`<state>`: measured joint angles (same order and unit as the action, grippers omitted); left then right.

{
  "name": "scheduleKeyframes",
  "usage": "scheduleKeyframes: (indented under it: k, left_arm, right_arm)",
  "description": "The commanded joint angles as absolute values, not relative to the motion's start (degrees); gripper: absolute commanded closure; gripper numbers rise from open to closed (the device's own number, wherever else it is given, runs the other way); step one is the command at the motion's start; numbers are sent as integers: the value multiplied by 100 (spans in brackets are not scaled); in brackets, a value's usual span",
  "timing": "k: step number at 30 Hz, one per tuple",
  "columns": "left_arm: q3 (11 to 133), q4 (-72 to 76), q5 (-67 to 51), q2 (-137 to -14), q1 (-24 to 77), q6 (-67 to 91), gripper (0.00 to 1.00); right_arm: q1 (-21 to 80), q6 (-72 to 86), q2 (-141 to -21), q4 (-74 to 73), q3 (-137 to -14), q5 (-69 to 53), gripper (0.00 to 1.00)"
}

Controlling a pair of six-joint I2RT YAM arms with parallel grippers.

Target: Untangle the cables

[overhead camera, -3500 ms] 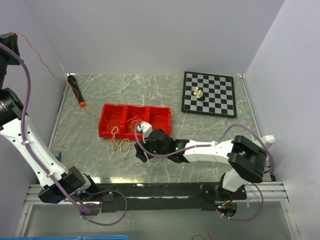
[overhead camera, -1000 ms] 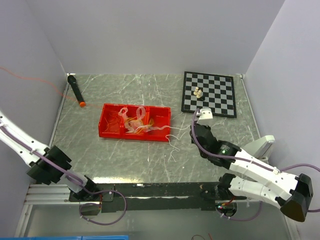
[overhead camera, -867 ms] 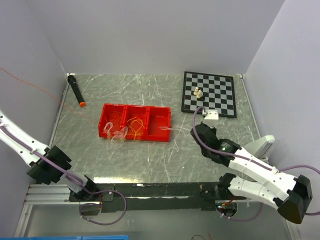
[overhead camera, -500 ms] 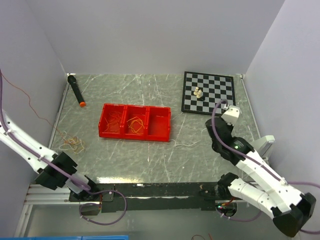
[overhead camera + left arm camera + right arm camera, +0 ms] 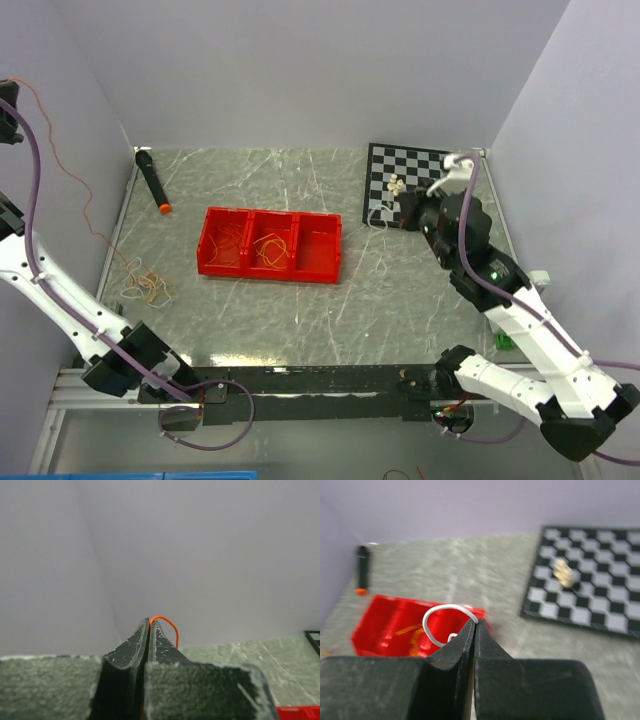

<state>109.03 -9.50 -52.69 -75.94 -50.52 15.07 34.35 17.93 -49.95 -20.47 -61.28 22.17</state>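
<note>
Separation is in hand: the left pincer (image 5: 149, 623) pinches the orange cable (image 5: 146, 287) high over its clump on the table (image 5: 300, 320), the right pincer (image 5: 475, 623) pinches the white cable (image 5: 449, 605) near the chessboard (image 5: 410, 160); next, probably lay both apart.

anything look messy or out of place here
A clump of cables lies on the table left of the red bin, one orange strand strung up to the left gripper. A white cable dangles from the right gripper.
</note>
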Motion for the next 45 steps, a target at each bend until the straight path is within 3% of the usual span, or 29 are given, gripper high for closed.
scheduleKeyframes:
  k: [1,9,19,30,45]
  left_arm:
    - [10933,-843,-5616,-7392,-4747,1723,98]
    - [10986,-1064,-5326,-7154,-3850,1529,98]
    - [11223,-950,-5440,-7172,-3806,1783,98]
    - [11346,3074,-6302,-6794,-3735,5281,96]
    - [12392,3252,-5555,-6803,-3735,5677,99]
  right_arm:
    - [3480,1512,-5527,-1564,-7126,1091,100]
    - [4147,1170,-6512,-1608,-8340,984,100]
    - [4438,897,-7443,-1503,-8385,1485,100]
    - [4289,835,-7691,-1354,-8455,1520,100]
    - [4043,764,-7822,-1371,-8885,1626,100]
